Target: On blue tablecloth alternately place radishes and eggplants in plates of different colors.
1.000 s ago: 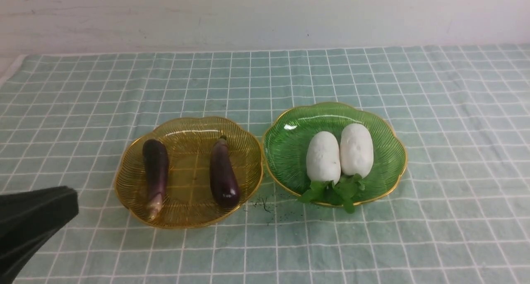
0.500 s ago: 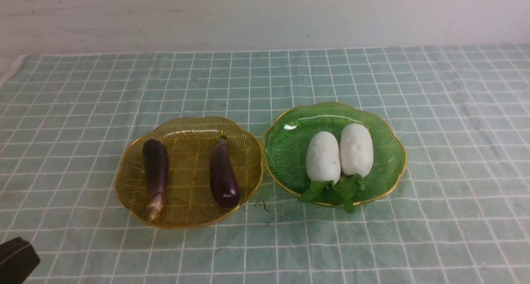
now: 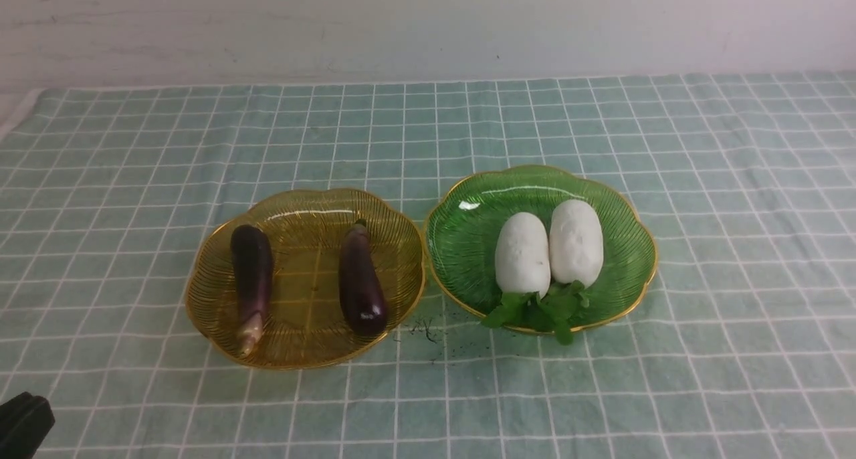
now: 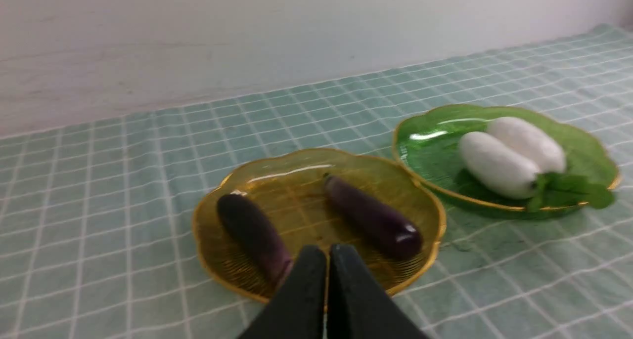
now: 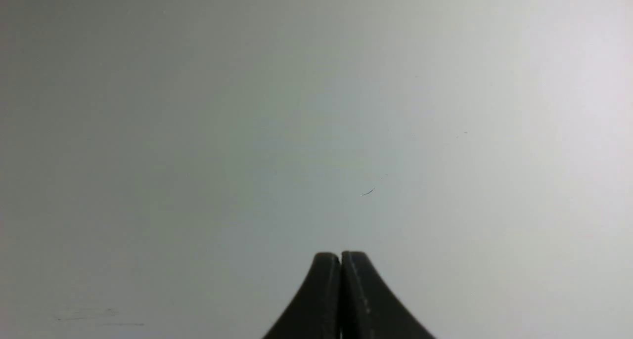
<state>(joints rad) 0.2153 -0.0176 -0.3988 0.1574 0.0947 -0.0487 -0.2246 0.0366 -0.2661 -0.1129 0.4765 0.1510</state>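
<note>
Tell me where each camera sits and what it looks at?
Front view: sits between the arms, looks forward over the blue tablecloth at the yellow plate and green plate; only a bit of the left gripper shows.
Left wrist view: rides the left arm, looks at both plates past its shut fingertips.
Right wrist view: rides the right arm, faces a blank pale surface; the shut right gripper shows.
Shared: front and left wrist views both show the eggplants and radishes.

The blue tablecloth [image 3: 602, 392] lies bare to the left, right, near and far of the two plates. The yellow plate [image 3: 304, 352] and green plate [image 3: 468, 205] nearly touch, leaving only a narrow gap between them.
</note>
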